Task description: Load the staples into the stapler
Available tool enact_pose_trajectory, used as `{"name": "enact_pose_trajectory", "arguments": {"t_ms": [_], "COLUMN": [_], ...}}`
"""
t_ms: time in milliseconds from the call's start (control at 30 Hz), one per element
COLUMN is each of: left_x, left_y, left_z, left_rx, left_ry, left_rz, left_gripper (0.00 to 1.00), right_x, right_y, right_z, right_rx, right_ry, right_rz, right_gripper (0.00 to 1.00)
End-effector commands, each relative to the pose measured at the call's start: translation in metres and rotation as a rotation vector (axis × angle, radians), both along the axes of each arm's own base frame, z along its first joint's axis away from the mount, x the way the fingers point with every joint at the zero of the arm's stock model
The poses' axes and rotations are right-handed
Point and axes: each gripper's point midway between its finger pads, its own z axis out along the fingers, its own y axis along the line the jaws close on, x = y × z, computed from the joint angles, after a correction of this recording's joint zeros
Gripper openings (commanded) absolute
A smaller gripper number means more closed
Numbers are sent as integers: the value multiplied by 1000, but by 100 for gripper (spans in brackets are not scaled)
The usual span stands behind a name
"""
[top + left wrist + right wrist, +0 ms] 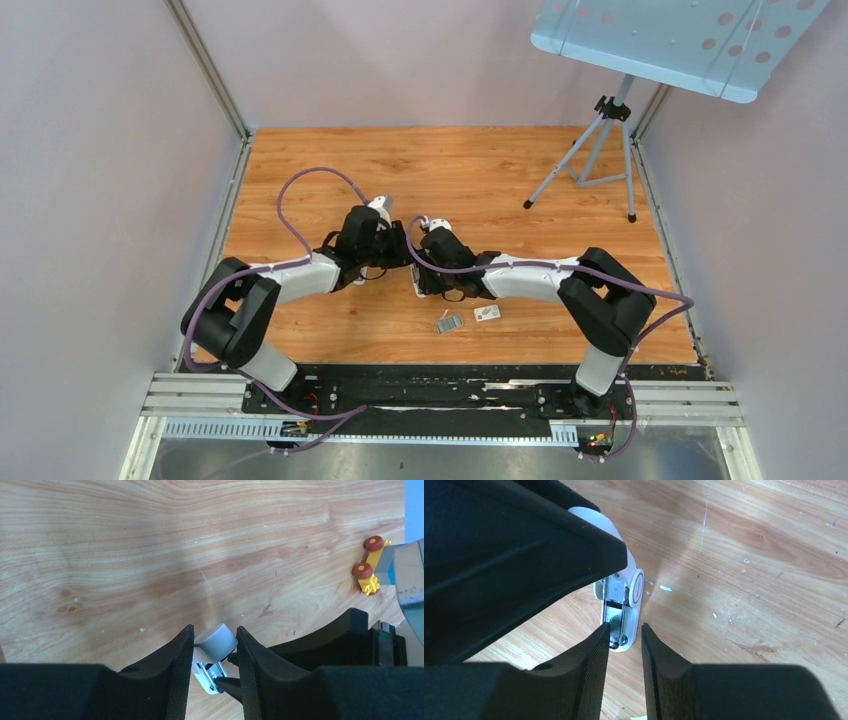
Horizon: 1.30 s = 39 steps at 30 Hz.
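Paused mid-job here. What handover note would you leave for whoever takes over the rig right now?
Grippers: left gripper closed on the raised top of the stapler, holding it open; right gripper seems to pinch its base's front end.
Things: staples lie loose on the table, nearer the arm bases, beside a small white box.
Done: stapler open, channel exposed.
Left: fetch the staples, seat them in the channel, close the top.
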Motion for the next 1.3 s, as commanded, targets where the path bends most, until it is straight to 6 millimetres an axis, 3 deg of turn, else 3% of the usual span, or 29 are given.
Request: {"name": "enact_pose_trajectory", "arguments": {"t_ms": [0, 367, 633, 833, 1000, 1267], "left_x": [-6, -21, -28, -32, -34, -36], "left_y": [-4, -20, -20, -19, -15, -13], "left_z": [17, 53, 35, 33, 26, 20], "left_rx": [-58, -238, -242, -256, -230, -213], "left_ry": [-22, -80, -22, -12, -8, -5], "left_rz": [-24, -100, -99, -96, -89, -90], "left_gripper": [38, 45, 42, 38, 37, 35], "right_x": [-7, -8, -7, -3, 0, -4], "right_y": [-27, -33, -35, -32, -22, -26], "right_z": [-33, -38, -32, -22, -7, 16], "right_rx": [-120, -135, -130, -109, -42, 1], "right_ry": [52, 56, 43, 27, -9, -40], "right_rz": [-25, -28, -25, -24, -12, -10], "right_gripper": [33, 33, 32, 32, 33, 34]}}
